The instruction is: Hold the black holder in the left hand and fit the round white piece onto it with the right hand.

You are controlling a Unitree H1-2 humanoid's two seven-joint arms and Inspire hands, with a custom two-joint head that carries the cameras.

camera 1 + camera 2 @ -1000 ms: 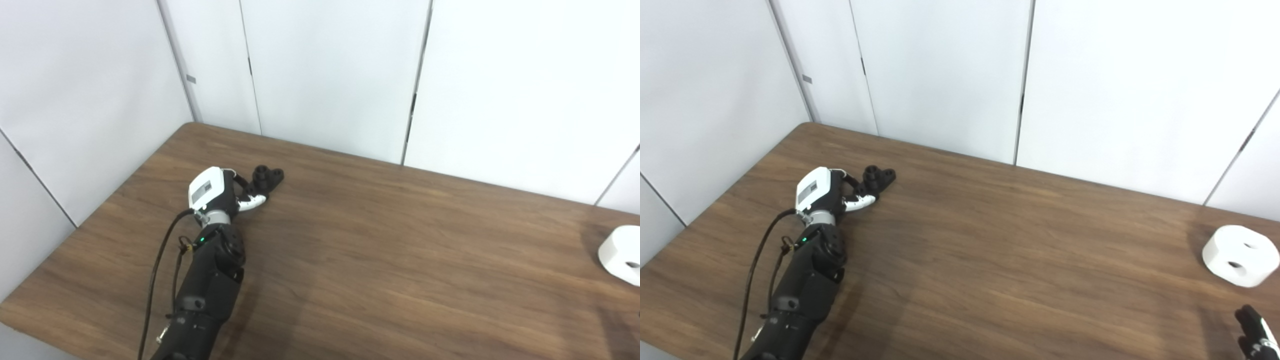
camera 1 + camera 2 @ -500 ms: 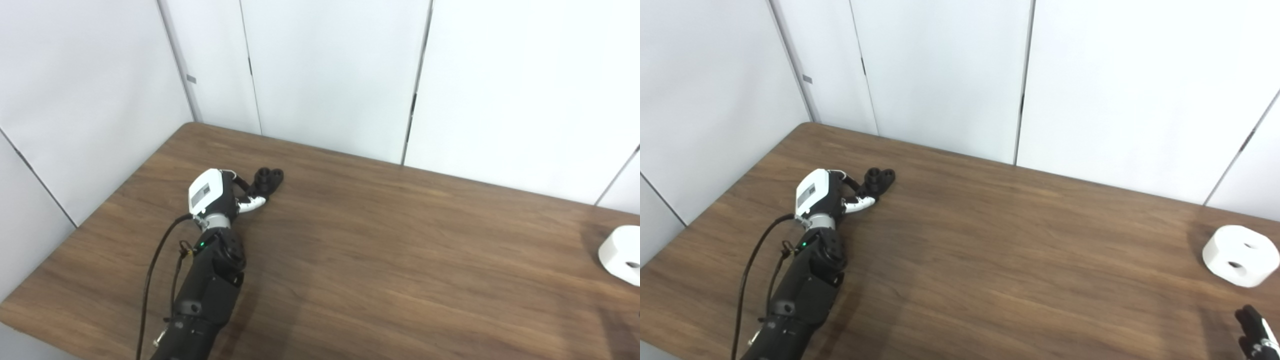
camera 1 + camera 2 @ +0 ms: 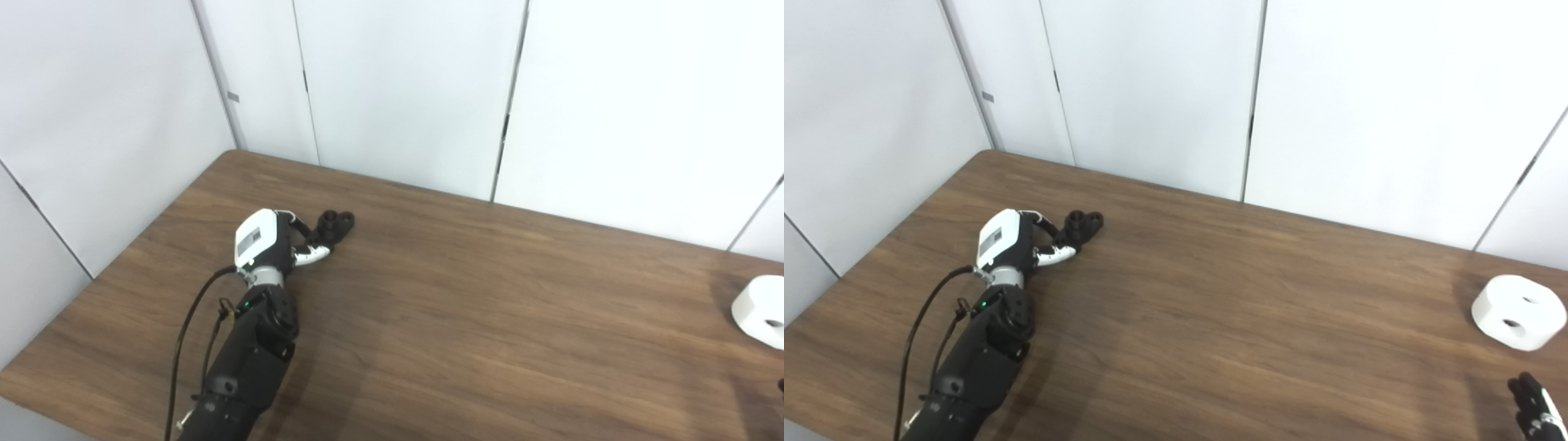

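Surface [image 3: 465,318]: brown wood, white panels behind.
Left hand [image 3: 269,242]: fingers closing around black holder [image 3: 334,225], not lifted.
Right hand [image 3: 1532,407]: lower right edge, state unclear.
Round white piece [image 3: 1518,312]: untouched; fitting remains.

A long brown wooden table [image 3: 465,318] with dark grain fills the lower frame, its far corner pointing toward the back. Behind it stand plain white wall panels [image 3: 404,86] split by thin vertical seams, one carrying what may be a small grey tag [image 3: 233,96].
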